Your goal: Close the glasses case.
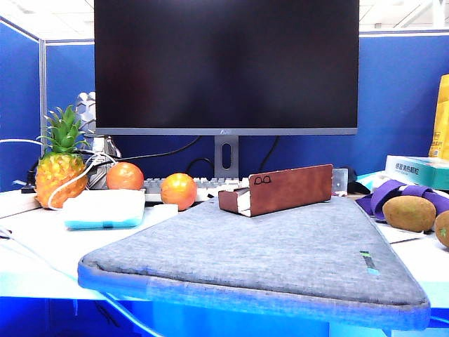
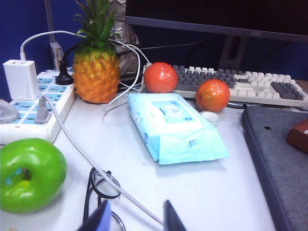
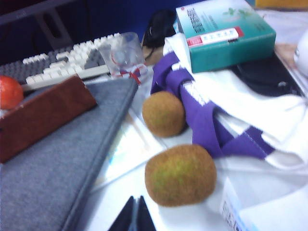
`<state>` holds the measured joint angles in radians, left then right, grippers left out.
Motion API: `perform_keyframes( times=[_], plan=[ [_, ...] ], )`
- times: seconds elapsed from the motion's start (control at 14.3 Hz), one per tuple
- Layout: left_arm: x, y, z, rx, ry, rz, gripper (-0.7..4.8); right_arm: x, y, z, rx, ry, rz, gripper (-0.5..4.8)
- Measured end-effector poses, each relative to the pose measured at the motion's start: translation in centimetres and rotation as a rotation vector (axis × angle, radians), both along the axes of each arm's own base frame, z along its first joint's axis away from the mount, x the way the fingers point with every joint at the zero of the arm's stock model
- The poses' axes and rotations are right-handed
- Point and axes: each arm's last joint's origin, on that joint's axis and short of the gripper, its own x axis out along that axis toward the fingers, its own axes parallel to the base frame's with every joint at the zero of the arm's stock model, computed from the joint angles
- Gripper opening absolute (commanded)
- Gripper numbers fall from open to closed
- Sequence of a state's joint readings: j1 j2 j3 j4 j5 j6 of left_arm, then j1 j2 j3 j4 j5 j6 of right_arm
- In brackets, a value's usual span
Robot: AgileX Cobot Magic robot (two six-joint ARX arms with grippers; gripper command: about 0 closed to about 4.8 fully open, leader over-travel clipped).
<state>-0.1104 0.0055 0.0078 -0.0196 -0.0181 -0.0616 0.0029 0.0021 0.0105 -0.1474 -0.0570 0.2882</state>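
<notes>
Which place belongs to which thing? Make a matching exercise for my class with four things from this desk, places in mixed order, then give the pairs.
Things:
1. glasses case
2. pineapple
3. green apple
4. teal box

Places:
A. beside the power strip
B. near the spectacles, close to the left gripper
C. on the grey sleeve, lid up
D. behind the purple and white cloth

Pairs: 1-C, 2-A, 3-B, 4-D
</notes>
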Motion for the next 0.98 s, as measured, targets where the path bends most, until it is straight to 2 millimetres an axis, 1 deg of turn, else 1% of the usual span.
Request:
perform_keyframes(
  times=[0.42, 0.56, 0.63, 0.7, 0.77, 0.84, 0.91, 0.98],
  plan=[
    [0.0, 0.0, 0.0, 0.000, 0.000, -0.002, 1.52, 0.0, 0.0, 0.1, 0.000, -0.014, 0.000, -0.01],
    [0.0, -0.2, 0.0, -0.001, 0.000, -0.053, 1.56, 0.1, 0.0, 0.5, 0.001, -0.056, 0.005, -0.01],
    [0.0, -0.3, 0.0, -0.008, 0.001, -0.089, 1.75, 0.1, 0.1, 0.9, 0.004, -0.093, 0.022, 0.01],
    [0.0, -0.3, 0.0, -0.021, 0.003, -0.102, 2.20, 0.1, 0.1, 1.3, 0.005, -0.134, 0.026, 0.26],
    [0.0, -0.3, 0.0, -0.026, 0.002, -0.104, 2.78, 0.1, 0.1, 1.7, 0.005, -0.180, 0.027, 0.91],
    [-0.1, -0.3, 0.4, -0.028, -0.014, -0.111, 2.79, 0.0, 0.2, 2.6, 0.016, -0.273, 0.060, 0.94],
    [-0.3, -0.3, 1.5, -0.033, -0.045, -0.123, 2.79, -0.1, 0.2, 3.3, 0.037, -0.336, 0.075, 0.95],
    [-0.5, -0.3, 2.5, -0.035, -0.076, -0.124, 2.79, -0.2, 0.2, 3.7, 0.039, -0.343, 0.075, 0.95]
  ],
)
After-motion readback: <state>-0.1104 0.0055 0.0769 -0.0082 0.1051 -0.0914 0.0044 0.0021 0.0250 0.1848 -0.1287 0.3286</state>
